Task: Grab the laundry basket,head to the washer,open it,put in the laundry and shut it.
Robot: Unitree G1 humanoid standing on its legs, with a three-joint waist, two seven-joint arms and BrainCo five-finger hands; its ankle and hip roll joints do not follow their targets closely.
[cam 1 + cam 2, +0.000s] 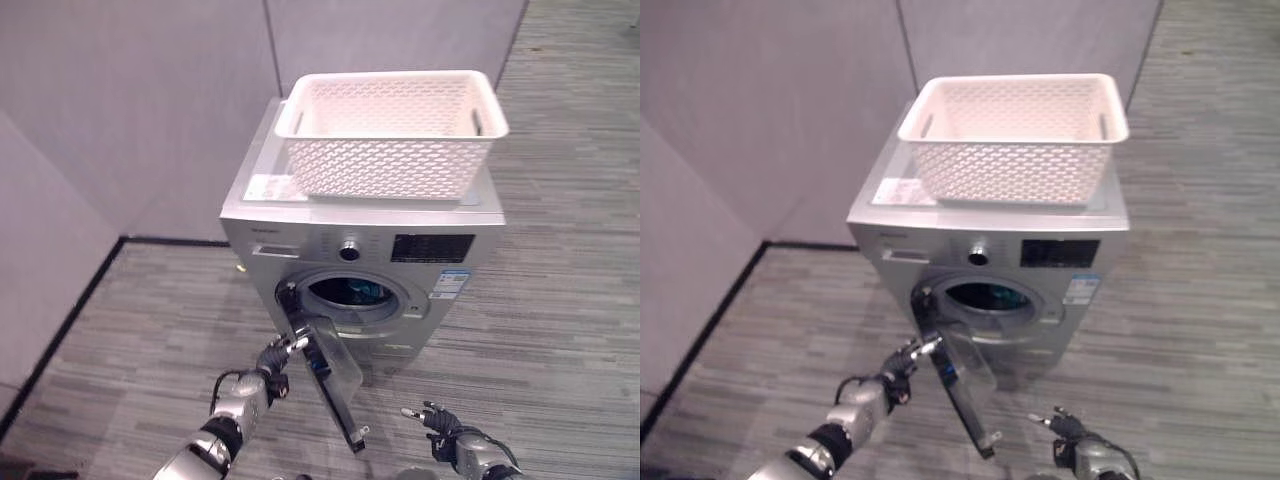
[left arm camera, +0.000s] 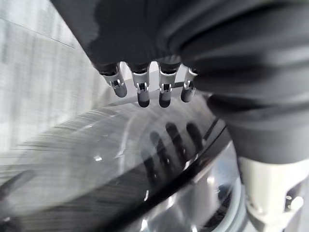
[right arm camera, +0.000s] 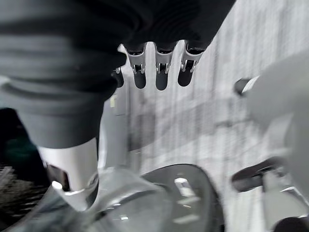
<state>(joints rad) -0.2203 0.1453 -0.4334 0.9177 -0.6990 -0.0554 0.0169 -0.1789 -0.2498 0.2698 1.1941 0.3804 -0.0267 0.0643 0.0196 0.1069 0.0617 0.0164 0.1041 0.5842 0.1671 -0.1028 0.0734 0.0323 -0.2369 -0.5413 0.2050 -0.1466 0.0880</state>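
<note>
Your white perforated plastic laundry basket (image 1: 392, 130) sat atop the silver front-loading washer (image 1: 365, 255), apparently empty. Dark laundry (image 1: 358, 291) lay in the drum. The round glass door (image 1: 330, 372) hung open, and your left hand (image 1: 276, 356), fingers straight, rested against its outer face. Right hand (image 1: 441, 418) hung loose, holding nothing. Only shutting remained.

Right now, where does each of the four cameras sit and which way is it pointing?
Left eye view: on the head, looking down at the washer, the basket on top, both hands low.
Right eye view: beside it, same scene; left hand at the open door, right hand apart.
Left wrist view: on the left wrist, along straight fingers onto the door glass.
Right wrist view: on the right wrist, along its fingers toward floor.
Shared: the door shows in all four.
</note>
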